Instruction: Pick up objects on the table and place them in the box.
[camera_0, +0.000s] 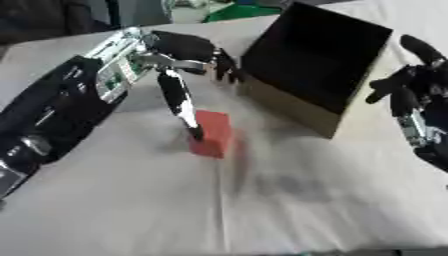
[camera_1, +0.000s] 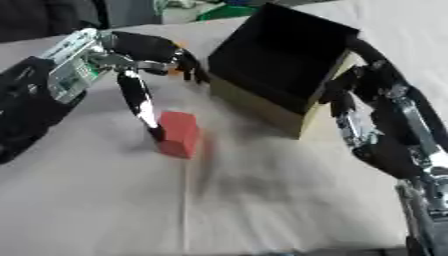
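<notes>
White table (camera_0: 105, 200); fingers (camera_0: 185, 112) touch block (camera_0: 214, 134).

Left hand (camera_1: 144, 65), one long finger (camera_1: 140, 107) down against a red block (camera_1: 178, 134). Right hand (camera_1: 367, 107), fingers relaxed, beside the black-lined box (camera_1: 284, 65).

Table (camera_0: 105, 200) (white cloth), red block (camera_0: 213, 132), box (camera_0: 311, 70)

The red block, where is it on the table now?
The red block stands on the white table left of centre in both eye views, in front of the dark box, with one finger of the left hand touching its left side.
</notes>
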